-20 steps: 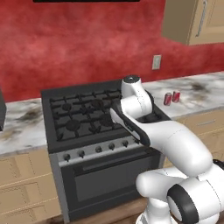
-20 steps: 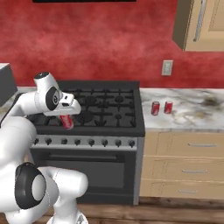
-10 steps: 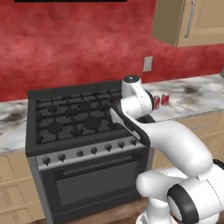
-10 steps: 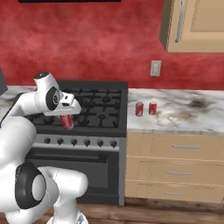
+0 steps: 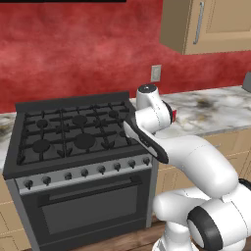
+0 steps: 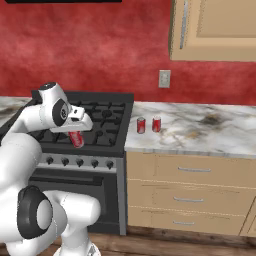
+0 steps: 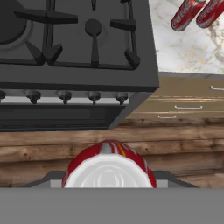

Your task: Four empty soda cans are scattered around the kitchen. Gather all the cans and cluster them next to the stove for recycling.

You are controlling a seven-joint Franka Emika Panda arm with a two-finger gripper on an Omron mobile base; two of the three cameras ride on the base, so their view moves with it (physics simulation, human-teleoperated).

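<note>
Holding a red soda can (image 6: pixel 76 139) in the end effector (image 6: pixel 76 131), the arm hangs it over the front edge of the stove (image 6: pixel 95 131), above the row of knobs (image 6: pixel 80 161). The jaws are drawn in tight on the can's sides; in the hand view the can (image 7: pixel 109 168) sits between them, its silver end facing the camera.

Two more red cans (image 6: pixel 141 125) (image 6: pixel 156 124) stand upright side by side on the marble desk (image 6: pixel 200 132), just right of the stove's edge, near each other but apart. In the hand view the same pair (image 7: pixel 187 14) (image 7: pixel 211 12) shows at top right on the desk. From the left base view, one of them peeks out red (image 5: pixel 173 114) from behind the arm's wrist.

Wall outlet (image 6: pixel 164 78) on the red wall above the pair. Drawers (image 6: pixel 192 171) under the desk; wood floor (image 7: pixel 87 142) below the stove front.
</note>
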